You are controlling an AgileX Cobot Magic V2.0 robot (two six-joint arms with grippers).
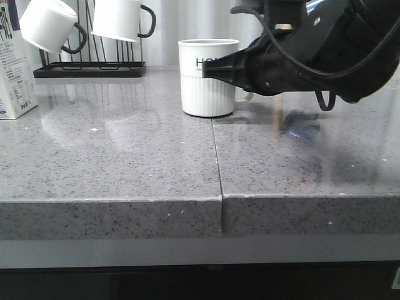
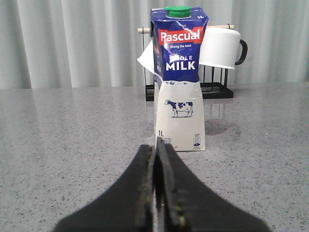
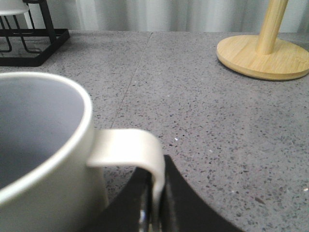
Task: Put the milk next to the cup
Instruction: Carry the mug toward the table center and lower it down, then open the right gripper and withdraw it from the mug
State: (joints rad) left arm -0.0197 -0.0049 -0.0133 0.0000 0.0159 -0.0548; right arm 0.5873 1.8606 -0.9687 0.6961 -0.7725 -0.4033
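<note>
The milk (image 2: 178, 82), a tall white carton with a dark blue top and a cow picture, stands upright on the counter ahead of my left gripper (image 2: 157, 154). That gripper is shut and empty, a short way from the carton. In the front view only the carton's edge (image 1: 14, 69) shows at the far left. The cup (image 1: 208, 78), a white ribbed mug with black lettering, stands at the middle back. My right gripper (image 3: 155, 193) is shut on the cup's white handle (image 3: 130, 150). The right arm (image 1: 300, 56) reaches in from the right.
A black rack (image 1: 87, 67) holding two white mugs with black handles (image 1: 47, 25) (image 1: 122, 19) stands at the back left, behind the milk. A wooden holder base (image 3: 263, 55) stands beyond the cup. A seam (image 1: 217, 162) splits the grey counter.
</note>
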